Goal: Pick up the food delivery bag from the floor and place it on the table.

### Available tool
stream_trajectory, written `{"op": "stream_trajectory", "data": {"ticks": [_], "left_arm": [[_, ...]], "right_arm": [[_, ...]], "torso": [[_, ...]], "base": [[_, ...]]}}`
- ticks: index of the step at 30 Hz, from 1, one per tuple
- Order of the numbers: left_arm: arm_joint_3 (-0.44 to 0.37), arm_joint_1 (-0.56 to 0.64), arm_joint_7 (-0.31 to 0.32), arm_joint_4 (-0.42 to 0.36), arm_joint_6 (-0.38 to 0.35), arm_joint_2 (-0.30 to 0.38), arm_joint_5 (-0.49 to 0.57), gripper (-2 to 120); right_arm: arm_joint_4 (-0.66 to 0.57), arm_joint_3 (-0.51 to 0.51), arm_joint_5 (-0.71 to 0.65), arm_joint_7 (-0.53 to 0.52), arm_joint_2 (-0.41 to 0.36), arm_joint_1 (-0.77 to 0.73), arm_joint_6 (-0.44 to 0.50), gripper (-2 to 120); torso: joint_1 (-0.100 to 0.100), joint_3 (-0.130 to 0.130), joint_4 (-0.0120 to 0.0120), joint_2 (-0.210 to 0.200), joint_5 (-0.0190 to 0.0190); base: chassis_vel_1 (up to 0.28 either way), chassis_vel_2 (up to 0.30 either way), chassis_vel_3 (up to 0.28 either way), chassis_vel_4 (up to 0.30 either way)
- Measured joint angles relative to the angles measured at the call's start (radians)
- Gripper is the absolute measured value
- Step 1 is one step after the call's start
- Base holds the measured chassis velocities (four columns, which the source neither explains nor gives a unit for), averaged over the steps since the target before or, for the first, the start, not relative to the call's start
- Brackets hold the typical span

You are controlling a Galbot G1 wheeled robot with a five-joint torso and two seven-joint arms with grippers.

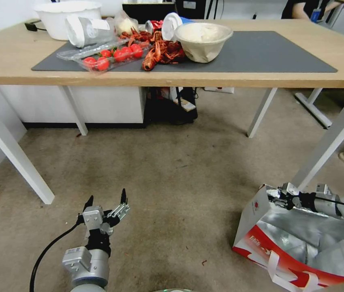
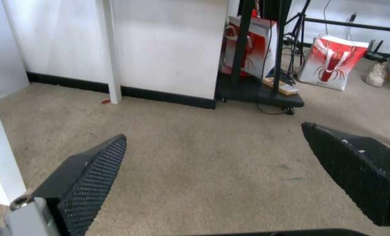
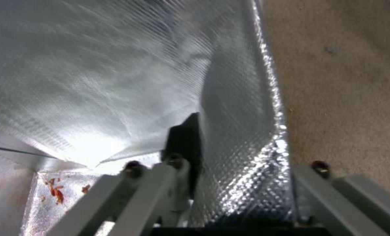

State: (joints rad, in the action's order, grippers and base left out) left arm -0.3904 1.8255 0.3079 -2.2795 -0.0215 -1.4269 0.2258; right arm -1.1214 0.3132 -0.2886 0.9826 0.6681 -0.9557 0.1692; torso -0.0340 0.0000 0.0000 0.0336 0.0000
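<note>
Food delivery bag [image 1: 297,247] sits on the floor [image 1: 172,178] at four o'clock, its foil rim pinched by the right gripper [image 1: 278,199]. Left gripper [image 1: 106,202] hovers spread apart at seven o'clock, below the surface [image 1: 180,75].

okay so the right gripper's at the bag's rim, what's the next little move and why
Probably lift straight up. The right gripper looks closed on the foil-lined wall of the food delivery bag, which sits on the carpet beside a leg of the table. The left gripper hangs open over bare floor.
</note>
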Motion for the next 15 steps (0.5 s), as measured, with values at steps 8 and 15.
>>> {"op": "stream_trajectory", "data": {"ticks": [8,15], "left_arm": [[-0.002,0.002,0.002,-0.006,-0.002,-0.001,-0.002,100],[-0.006,0.005,0.001,-0.014,-0.003,0.005,-0.003,100]], "right_arm": [[-0.031,0.022,-0.025,0.014,-0.005,-0.019,0.009,0],[-0.205,0.137,-0.148,0.059,-0.027,-0.164,-0.005,0]], "torso": [[0.000,0.000,0.0000,0.000,0.0000],[0.000,0.000,-0.0002,0.000,-0.0001]], "base": [[0.000,0.000,0.000,0.000],[0.000,0.000,0.000,0.000]]}}
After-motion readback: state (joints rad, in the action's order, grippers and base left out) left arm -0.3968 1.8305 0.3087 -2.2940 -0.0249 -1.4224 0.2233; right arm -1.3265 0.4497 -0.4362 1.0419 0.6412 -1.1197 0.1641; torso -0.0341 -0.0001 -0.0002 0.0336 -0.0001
